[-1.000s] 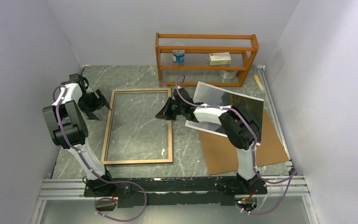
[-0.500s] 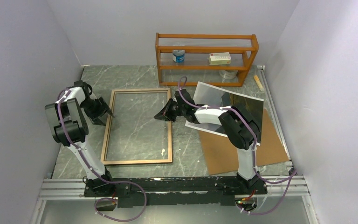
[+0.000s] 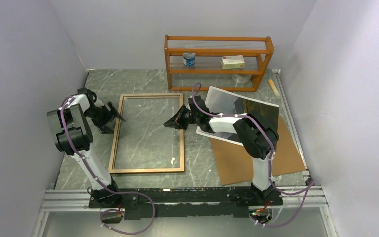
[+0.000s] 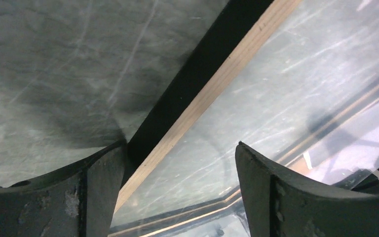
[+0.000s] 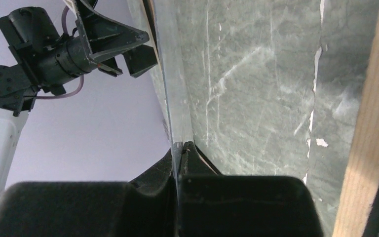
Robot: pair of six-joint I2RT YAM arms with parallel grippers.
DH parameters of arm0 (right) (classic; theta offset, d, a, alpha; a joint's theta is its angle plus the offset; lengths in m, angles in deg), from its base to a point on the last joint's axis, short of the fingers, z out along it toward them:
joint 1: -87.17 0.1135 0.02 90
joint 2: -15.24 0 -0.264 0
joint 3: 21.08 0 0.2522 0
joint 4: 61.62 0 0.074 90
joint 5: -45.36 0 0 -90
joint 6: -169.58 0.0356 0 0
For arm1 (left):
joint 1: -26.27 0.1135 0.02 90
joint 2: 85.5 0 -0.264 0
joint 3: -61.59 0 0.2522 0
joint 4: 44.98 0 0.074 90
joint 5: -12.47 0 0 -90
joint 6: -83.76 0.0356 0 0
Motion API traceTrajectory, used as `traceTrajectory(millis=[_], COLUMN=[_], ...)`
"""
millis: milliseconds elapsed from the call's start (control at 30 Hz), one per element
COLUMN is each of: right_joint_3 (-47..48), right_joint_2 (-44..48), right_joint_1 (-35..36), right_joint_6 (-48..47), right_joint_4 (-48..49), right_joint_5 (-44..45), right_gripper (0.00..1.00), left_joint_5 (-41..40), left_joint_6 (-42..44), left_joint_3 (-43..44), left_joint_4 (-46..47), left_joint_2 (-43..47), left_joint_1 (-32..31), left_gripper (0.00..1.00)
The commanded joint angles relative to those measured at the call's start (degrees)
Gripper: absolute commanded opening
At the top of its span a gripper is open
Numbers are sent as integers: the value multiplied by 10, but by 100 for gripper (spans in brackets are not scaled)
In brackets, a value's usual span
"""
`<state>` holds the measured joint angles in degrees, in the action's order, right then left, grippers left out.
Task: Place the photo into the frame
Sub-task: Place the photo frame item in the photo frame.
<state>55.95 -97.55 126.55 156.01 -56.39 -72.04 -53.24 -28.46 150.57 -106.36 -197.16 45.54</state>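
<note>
The frame [image 3: 146, 171] lies flat on the table with its light wood back up. It also shows in the left wrist view [image 4: 212, 84]. My left gripper [image 3: 117, 116] is open, its jaws standing either side of the frame's left rail [image 4: 180, 148]. My right gripper [image 3: 170, 123] is at the frame's right rail, shut on the thin edge of the frame's clear pane [image 5: 172, 94]; its jaws meet on the pane [image 5: 180, 144]. The photo [image 3: 222, 101], glossy and reflecting, lies right of the frame, partly under my right arm.
The brown cardboard backing sheet [image 3: 286, 153] lies under the photo at the right. The orange-brown shelf rack [image 3: 217, 49] stands at the back with a can [image 3: 189, 59] and a box [image 3: 232, 61]. A small wooden strip [image 3: 275, 88] lies by the right wall.
My left gripper has moved right, from beside the frame to over its left rail. My right gripper has stayed pinched at the right rail, and the frame has shifted slightly.
</note>
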Motion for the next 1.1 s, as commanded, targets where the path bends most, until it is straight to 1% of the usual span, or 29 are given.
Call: traceTrajectory(millis=[0,133,200,333,533,600,667,800,1067], right_joint_3=[-9,-5,-1,21,50,57,62,53,49], right_joint_2=[50,65,72,89,85,72,57,42,32], right_joint_1=[0,-2,-3,-3,-1,0,2,4,4], right_joint_6=[30,26,24,-4,-16,-16,-9,12,-12], right_joint_4=[58,50,45,2,-19,-14,-9,12,-8], right_joint_5=[-32,-30,-26,-7,0,-1,-5,-15,-1], right_gripper=[0,0,0,0,0,0,0,0,0], left_joint_5=[91,52,0,-96,-180,-201,-190,-143,-89], left_joint_6=[-23,-29,-30,-37,-56,-64,-65,-57,-53], left_joint_3=[-9,2,14,30,76,80,78,77,39], left_joint_4=[31,21,5,-15,-37,-28,-19,-24,0], left_joint_2=[22,38,47,85,149,168,177,160,131], left_joint_1=[-8,-7,-7,-5,5,9,13,18,19], left_gripper=[89,92,94,94,94,94,94,94,94])
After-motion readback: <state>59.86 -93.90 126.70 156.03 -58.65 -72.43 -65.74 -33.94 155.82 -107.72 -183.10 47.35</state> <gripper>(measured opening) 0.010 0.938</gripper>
